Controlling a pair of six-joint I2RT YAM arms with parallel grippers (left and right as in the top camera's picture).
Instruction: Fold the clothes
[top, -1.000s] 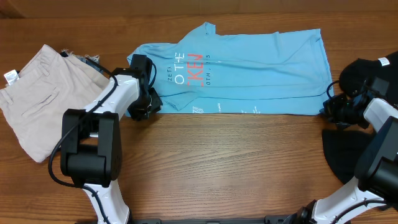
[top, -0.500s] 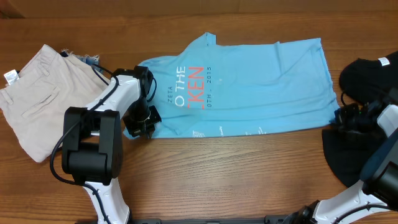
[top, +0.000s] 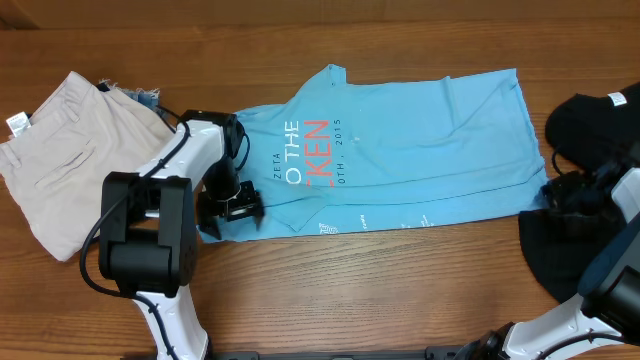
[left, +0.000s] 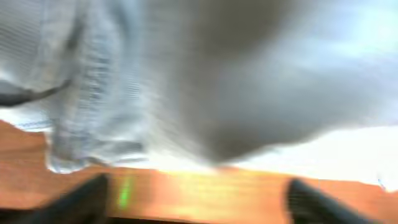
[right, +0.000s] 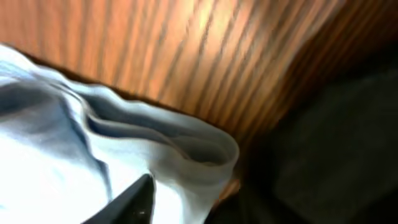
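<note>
The light blue T-shirt (top: 400, 140) with white and red lettering lies across the middle of the table, its near edge doubled into a fold. My left gripper (top: 235, 205) is at the shirt's near left corner. In the blurred left wrist view its fingers (left: 87, 199) stand wide apart over bare wood, open, with the cloth (left: 205, 81) just ahead. My right gripper (top: 553, 192) is at the shirt's near right corner. One finger (right: 134, 202) shows beside the rumpled hem (right: 193, 152), off to one side, so the jaws are open. The black T-shirt (top: 590, 120) lies at the right.
Beige shorts (top: 60, 160) lie at the far left beside the left arm. The black cloth (top: 555, 255) also spreads under the right arm to the table's right edge. Bare wooden tabletop (top: 380, 290) runs along the front.
Both grippers drew the blue shirt's edge toward the table's front, lengthening the fold. Both then opened and let go of the cloth.
</note>
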